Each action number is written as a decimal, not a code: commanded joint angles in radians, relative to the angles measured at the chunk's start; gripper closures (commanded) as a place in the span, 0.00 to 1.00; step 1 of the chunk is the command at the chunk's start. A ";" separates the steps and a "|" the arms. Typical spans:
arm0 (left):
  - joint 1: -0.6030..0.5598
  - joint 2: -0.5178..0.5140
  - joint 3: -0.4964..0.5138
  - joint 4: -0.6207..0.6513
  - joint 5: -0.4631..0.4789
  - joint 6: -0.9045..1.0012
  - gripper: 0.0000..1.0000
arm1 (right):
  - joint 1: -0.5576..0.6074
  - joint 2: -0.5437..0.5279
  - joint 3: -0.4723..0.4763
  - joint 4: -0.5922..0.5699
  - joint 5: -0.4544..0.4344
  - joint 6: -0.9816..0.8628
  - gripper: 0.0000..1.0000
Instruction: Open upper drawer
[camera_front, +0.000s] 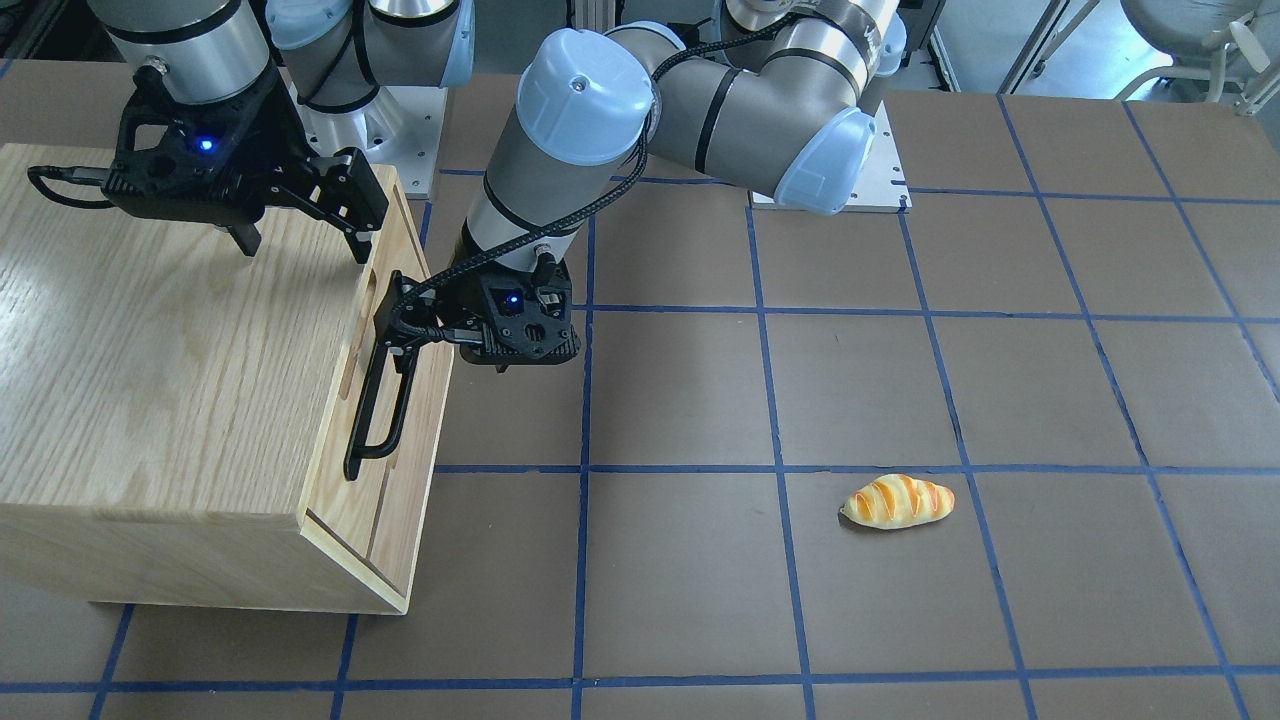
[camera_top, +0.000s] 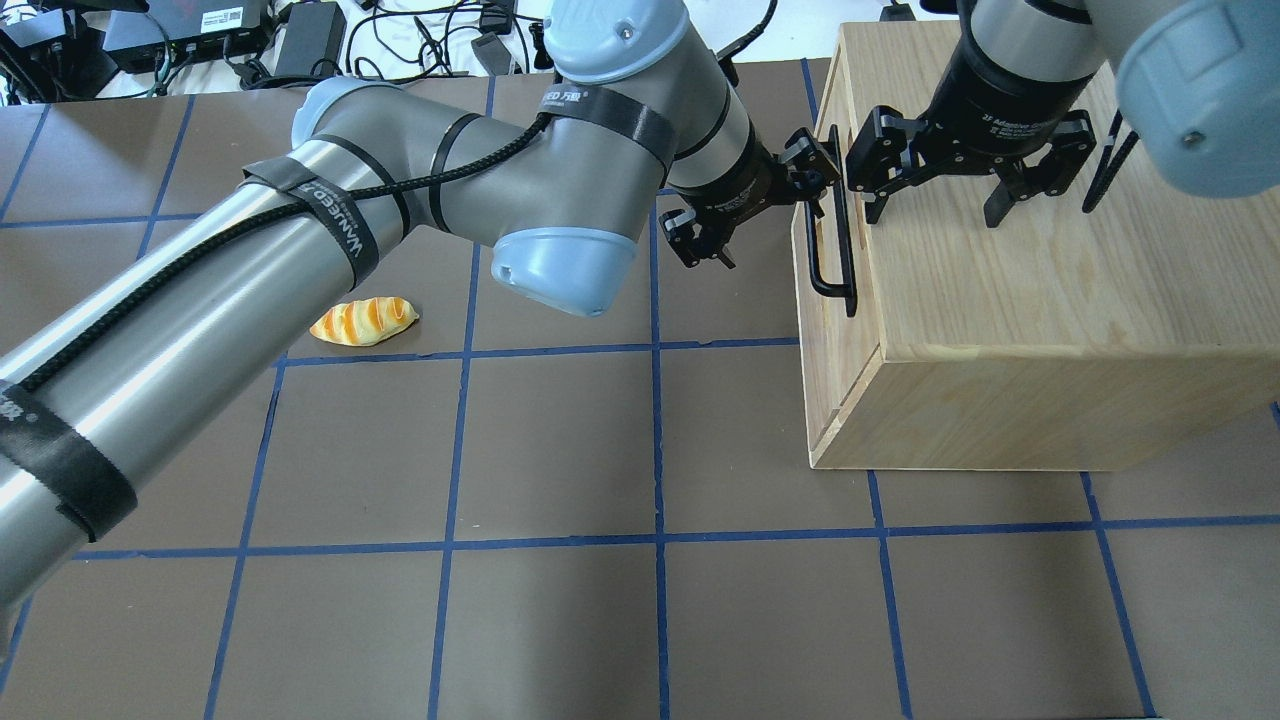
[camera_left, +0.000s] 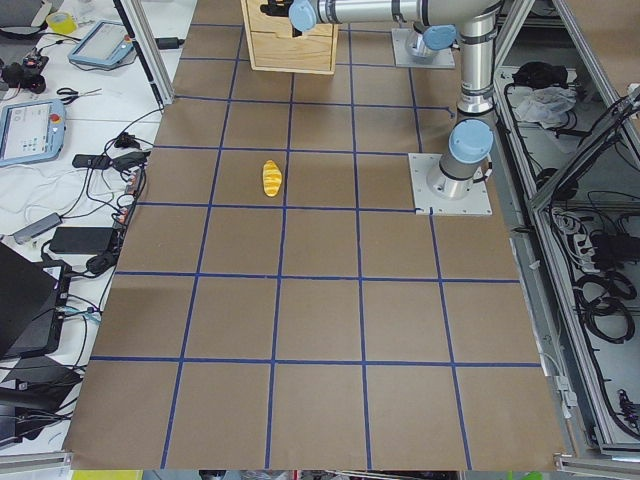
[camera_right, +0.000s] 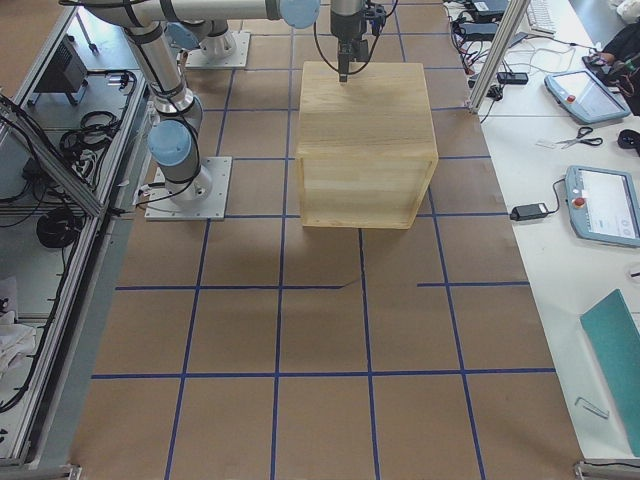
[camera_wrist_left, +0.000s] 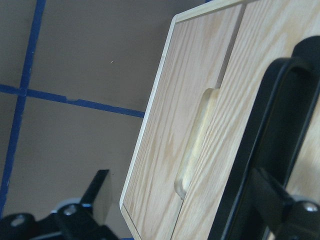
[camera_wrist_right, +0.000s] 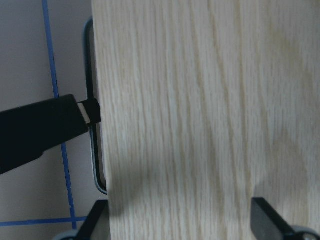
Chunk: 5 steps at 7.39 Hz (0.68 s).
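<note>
A light-oak cabinet (camera_front: 170, 350) stands at the table's end. The upper drawer (camera_front: 340, 500) has a long black bar handle (camera_front: 378, 410) and looks flush with the panel below it. My left gripper (camera_front: 450, 345) is open beside the drawer front. One of its fingers (camera_top: 815, 168) lies at the far end of the handle (camera_top: 835, 250). In the left wrist view the handle (camera_wrist_left: 280, 125) runs beside one finger (camera_wrist_left: 280, 205), and I cannot tell whether they touch. My right gripper (camera_top: 935, 215) is open and empty just above the cabinet top (camera_top: 1050, 300).
A toy bread roll (camera_front: 897, 501) lies on the brown mat well away from the cabinet, also seen in the overhead view (camera_top: 363, 322). Blue tape lines grid the table. Both arm bases stand at the robot's edge. Cables and devices lie beyond the far edge.
</note>
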 joint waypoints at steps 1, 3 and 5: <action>-0.002 -0.004 0.000 0.002 -0.002 -0.009 0.00 | 0.000 0.000 0.000 0.000 -0.001 0.000 0.00; -0.003 -0.004 0.002 0.004 -0.003 -0.022 0.00 | 0.000 0.000 0.000 0.000 0.001 0.000 0.00; -0.009 -0.004 0.003 0.004 -0.003 -0.027 0.00 | 0.000 0.000 0.000 0.000 0.001 0.000 0.00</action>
